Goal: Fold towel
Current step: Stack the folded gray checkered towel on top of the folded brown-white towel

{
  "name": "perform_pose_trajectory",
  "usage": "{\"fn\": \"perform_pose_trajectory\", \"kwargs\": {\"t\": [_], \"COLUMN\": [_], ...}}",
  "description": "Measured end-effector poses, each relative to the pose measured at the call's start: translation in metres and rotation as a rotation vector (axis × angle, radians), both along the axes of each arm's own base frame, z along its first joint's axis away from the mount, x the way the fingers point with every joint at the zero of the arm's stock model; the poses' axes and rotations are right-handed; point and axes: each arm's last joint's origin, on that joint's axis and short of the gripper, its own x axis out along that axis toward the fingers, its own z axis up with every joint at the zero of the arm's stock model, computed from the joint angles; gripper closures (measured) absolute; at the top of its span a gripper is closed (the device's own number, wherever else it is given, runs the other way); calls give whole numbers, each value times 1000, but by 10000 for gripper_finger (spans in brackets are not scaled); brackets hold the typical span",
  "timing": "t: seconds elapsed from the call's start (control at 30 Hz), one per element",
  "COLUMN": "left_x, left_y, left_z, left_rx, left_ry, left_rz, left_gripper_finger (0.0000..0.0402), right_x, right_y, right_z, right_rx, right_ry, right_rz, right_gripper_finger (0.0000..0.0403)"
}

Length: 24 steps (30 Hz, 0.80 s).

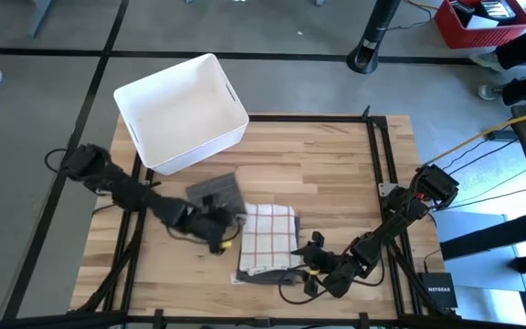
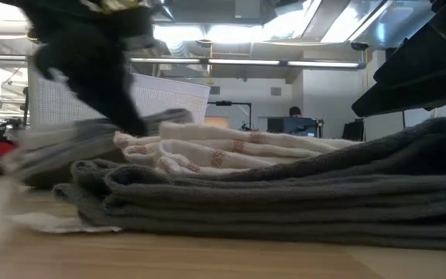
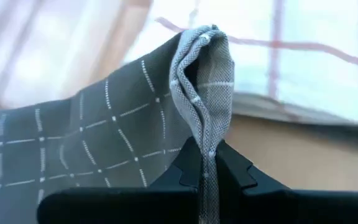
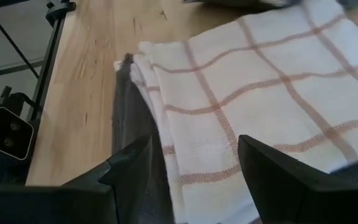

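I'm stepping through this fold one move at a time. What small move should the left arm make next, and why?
Probably carry the pinched edge on across. The left gripper is shut on a doubled edge of the grey checked towel, lifted beside the white checked towel lying folded on a dark grey one. The right gripper waits open at that stack.

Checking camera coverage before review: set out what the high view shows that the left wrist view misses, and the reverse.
Only the high view shows the white bin, the right gripper open beside the towel stack, and the dark grey towel under the stack.

Only the left wrist view shows the left gripper shut on a bunched fold of the grey checked towel.

Both show that grey checked towel and the white plaid towel.
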Motion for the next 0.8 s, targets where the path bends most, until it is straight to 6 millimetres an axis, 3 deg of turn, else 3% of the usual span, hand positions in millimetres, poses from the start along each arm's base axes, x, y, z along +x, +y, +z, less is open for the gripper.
{"fn": "perform_pose_trajectory", "kwargs": {"t": [0.3, 0.43, 0.63, 0.8], "left_x": [40, 51, 58, 65], "left_y": [50, 62, 77, 84], "left_z": [39, 58, 68, 75], "left_rx": [119, 147, 195, 255], "left_ry": [-8, -35, -54, -123], "left_rz": [-103, -157, -200, -236], "left_gripper_finger": [396, 396, 396, 396], "right_x": [0, 0, -1, -13], "right_y": [0, 1, 3, -2], "right_z": [-1, -3, -23, -12], "right_rx": [-7, 11, 56, 62], "right_ry": [7, 20, 128, 182], "right_rz": [1, 10, 45, -10], "right_gripper_finger": [162, 162, 162, 162]}}
